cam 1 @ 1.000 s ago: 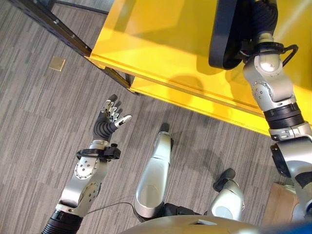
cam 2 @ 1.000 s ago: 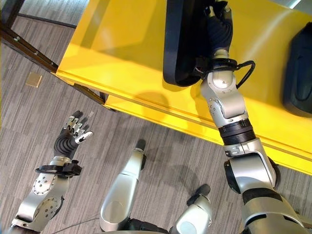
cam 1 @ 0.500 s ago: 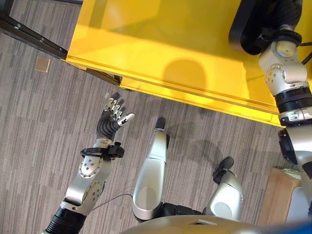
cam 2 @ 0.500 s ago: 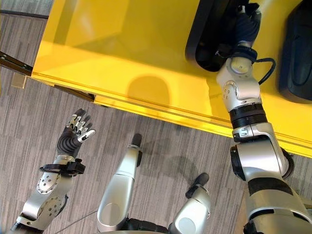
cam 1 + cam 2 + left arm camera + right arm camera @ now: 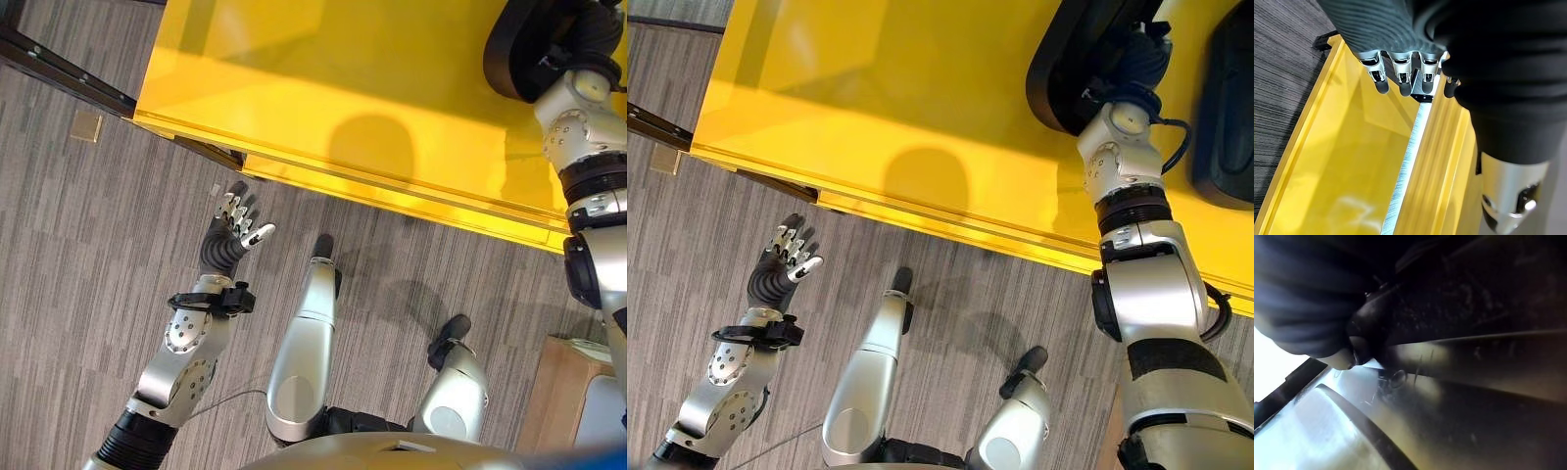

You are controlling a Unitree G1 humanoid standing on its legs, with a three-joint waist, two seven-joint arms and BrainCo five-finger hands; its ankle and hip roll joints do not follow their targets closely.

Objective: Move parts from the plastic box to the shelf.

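My left hand (image 5: 233, 227) has its fingers spread straight and holds nothing, hanging over bare grey floor (image 5: 69, 245) just short of the yellow shelf's (image 5: 921, 117) front edge, with open room all around it. My right hand (image 5: 1136, 59) is up on the shelf against a black curved part (image 5: 1058, 69); fingers hidden behind it, so can't tell the grip. A second black part (image 5: 1227, 108) lies near the right edge, apart from the first.

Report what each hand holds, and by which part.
The left hand is open over the floor and holds nothing. The right hand reaches onto the black part on the yellow shelf; its grip is hidden.
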